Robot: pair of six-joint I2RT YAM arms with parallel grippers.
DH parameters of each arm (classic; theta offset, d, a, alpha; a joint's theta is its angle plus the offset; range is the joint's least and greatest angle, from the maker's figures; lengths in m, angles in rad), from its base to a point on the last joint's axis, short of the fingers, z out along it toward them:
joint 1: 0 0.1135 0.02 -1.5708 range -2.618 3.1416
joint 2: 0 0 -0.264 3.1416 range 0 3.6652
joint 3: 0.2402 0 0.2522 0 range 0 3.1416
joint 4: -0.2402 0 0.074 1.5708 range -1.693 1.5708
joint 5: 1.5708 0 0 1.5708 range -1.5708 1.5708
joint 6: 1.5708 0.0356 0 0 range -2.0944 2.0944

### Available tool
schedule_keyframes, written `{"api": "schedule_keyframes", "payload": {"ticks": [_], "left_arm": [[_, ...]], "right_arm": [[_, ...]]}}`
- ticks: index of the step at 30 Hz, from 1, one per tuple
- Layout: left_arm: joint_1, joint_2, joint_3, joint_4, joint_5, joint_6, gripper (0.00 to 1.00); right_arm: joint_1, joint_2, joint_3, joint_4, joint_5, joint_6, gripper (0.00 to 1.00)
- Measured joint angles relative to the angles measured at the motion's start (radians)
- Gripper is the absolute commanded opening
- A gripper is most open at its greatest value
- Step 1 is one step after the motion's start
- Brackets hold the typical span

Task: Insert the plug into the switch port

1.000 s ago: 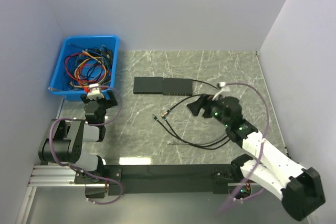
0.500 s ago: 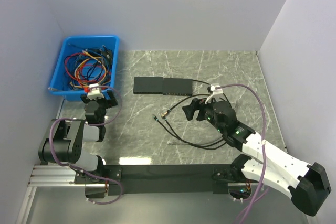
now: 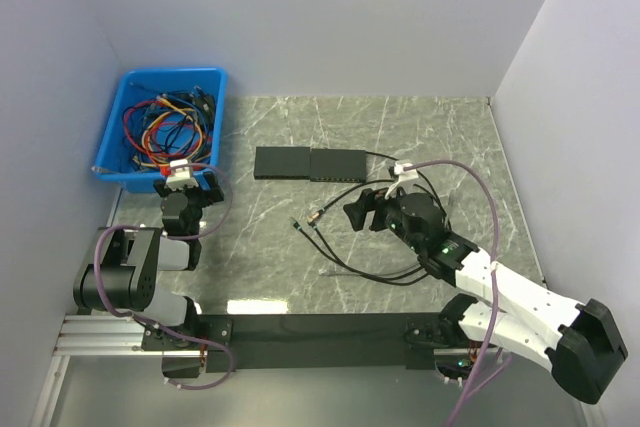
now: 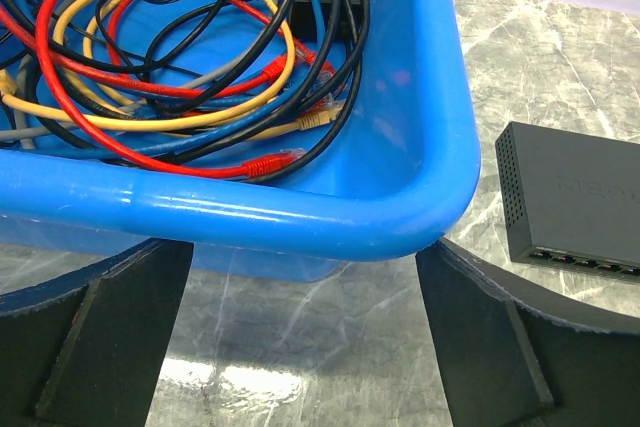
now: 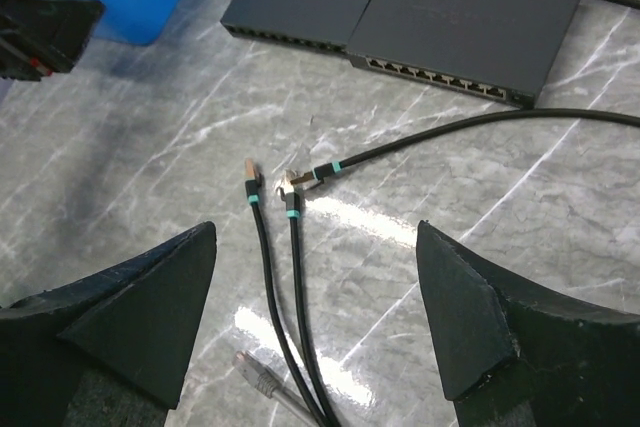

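Two black switches lie on one table [image 3: 420,127]: a left switch [image 3: 282,162] and a right switch [image 3: 338,164]

One blue bin [image 4: 300,222] holds a tangle of cables [image 3: 160,127] in red, yellow, blue, black, orange and grey. They cross too thickly to count

Four loose plugs show on the table. Three are on black leads with a teal band: the leftmost banded plug [image 5: 252,185], the middle banded plug [image 5: 292,197] and the rightmost banded plug [image 5: 318,175]. The fourth is one clear plug [image 5: 252,371]

There are two arms with one gripper each, the left gripper [image 3: 187,185] and the right gripper [image 5: 315,237], and each has two fingers
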Motion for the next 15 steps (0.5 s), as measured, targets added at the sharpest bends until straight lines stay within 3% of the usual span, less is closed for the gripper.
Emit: {"api": "schedule_keyframes", "payload": {"ticks": [15], "left_arm": [[0.0,0.0,0.0,0.0,0.0,0.0,0.99]], "right_arm": [[0.011,-0.039,-0.019,-0.003,0.002,0.008,0.86]]}}
